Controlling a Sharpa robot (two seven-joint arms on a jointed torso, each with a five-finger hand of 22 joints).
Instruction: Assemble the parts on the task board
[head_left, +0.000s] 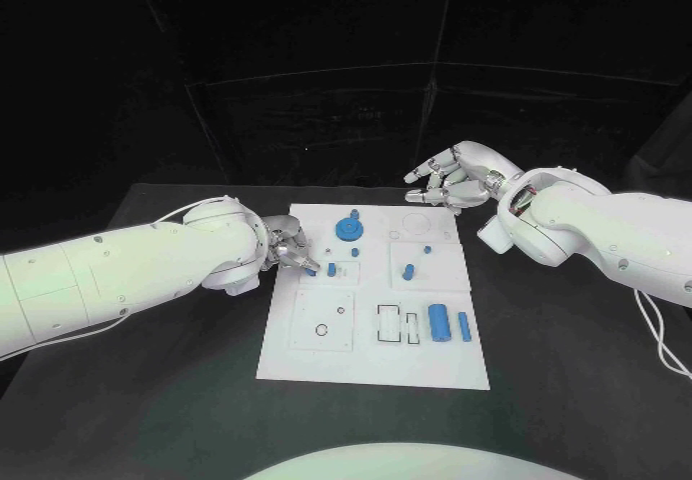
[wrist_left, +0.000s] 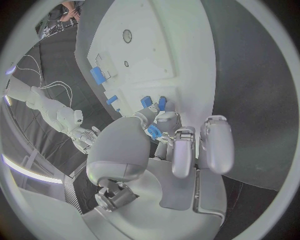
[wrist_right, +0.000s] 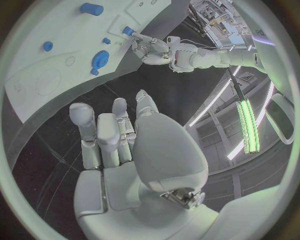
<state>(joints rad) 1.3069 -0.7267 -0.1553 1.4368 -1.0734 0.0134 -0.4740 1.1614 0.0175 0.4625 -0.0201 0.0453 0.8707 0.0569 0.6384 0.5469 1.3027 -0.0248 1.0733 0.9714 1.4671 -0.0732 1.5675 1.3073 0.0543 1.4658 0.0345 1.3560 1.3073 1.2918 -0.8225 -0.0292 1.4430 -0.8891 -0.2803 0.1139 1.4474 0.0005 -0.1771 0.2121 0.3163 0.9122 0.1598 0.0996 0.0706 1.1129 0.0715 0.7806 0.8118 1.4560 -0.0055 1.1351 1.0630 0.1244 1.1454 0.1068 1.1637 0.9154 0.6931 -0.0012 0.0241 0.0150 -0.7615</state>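
I see the task board (head_left: 378, 360) lying flat in the middle of the black surface (head_left: 173, 400), long side running away from me. On it, near the far end, a blue round part with a knob (head_left: 348, 229) stands; just right of it is a small blue peg (head_left: 395, 236), and below that a small oblong piece (head_left: 408, 269) in a raised square field. Toward the near right, a larger blue cylinder (head_left: 438, 324) and a slimmer blue bar (head_left: 464, 325) lie side by side, next to two outlined rectangular slots (head_left: 391, 322). The near-left square plate (head_left: 323, 321) shows a small hole and a ring mark. I can read no writing or labels anywhere on the board.

My left hand (head_left: 287, 250) is over the board's left edge, fingertips curled together and pinching a small blue part (wrist_left: 154, 132); two more blue pieces (head_left: 333, 269) sit on the board just beyond its fingers.

My right hand (head_left: 459, 176) hovers off the board's far right corner, well apart from the parts, fingers loosely curled and apart, holding nothing.
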